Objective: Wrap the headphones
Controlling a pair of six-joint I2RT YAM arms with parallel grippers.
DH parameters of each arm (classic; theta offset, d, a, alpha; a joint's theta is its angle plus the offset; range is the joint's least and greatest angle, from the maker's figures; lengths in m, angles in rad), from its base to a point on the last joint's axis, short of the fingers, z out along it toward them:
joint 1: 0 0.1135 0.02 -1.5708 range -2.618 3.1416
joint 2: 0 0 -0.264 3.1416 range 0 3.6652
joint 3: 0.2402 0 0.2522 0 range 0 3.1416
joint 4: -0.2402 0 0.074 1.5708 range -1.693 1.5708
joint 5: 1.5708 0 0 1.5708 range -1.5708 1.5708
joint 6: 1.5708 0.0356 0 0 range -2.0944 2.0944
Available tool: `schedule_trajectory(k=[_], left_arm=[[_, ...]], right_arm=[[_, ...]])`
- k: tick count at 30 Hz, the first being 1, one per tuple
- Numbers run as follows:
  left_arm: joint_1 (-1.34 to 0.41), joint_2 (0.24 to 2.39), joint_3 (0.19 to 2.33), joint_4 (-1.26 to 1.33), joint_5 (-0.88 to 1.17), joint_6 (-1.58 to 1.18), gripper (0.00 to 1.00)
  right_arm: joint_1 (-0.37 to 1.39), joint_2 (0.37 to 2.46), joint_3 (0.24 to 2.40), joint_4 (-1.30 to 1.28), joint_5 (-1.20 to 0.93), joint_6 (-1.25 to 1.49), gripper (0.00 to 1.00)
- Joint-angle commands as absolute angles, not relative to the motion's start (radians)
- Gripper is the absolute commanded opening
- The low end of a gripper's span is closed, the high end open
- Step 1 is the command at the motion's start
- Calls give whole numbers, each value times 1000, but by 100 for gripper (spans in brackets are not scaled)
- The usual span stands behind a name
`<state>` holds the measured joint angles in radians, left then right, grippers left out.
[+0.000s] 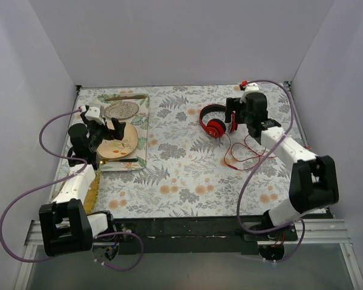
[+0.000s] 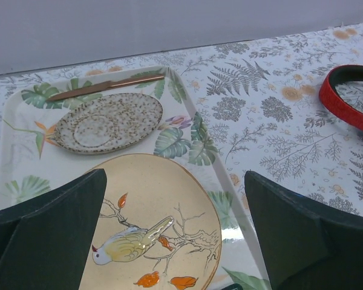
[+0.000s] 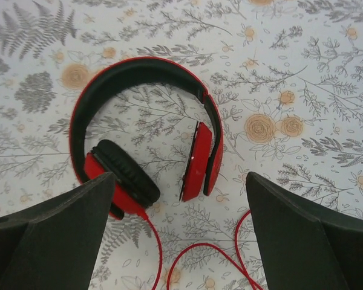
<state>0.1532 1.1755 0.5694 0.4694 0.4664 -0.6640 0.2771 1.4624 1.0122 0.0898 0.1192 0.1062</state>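
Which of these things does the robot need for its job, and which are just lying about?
Job: red corded over-ear headphones.
Lying about: leaf-print tray, speckled oval dish, yellow bird-painted plate, slim copper-coloured utensil.

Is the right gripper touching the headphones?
No. In the right wrist view, a finger of the open right gripper overlaps the headphones, but is well above them.

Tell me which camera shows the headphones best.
Right wrist: the headphones fill the frame, headband, both earcups and the cable's start clear. Top external shows them small, cable included. Left wrist catches only a strip of red headband.
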Motion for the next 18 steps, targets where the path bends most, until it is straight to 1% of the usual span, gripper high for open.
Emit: schedule_trajectory(k=[1,4,9,12,13,18], left_arm=[[156,1126,718,74,400,-568,98],[158,1127,793,-39,396,-554,98],[158,1127,821,-107,448,-541,98],[158,1129,833,-141,471,-540,98],[156,1127,836,-161,477,-535,98],[153,1121,865,-213,506,-529,98]], right_arm=[[281,1652,1196,-171,219,127,97],[282,1741,1253,-190,184,133,96],[281,1828,1256,-161,204,135,94],[279,1879,1284,-175,203,129,91],[279,1888,1298,-175,199,127,88],[278,1902,1310,-161,192,120,84]])
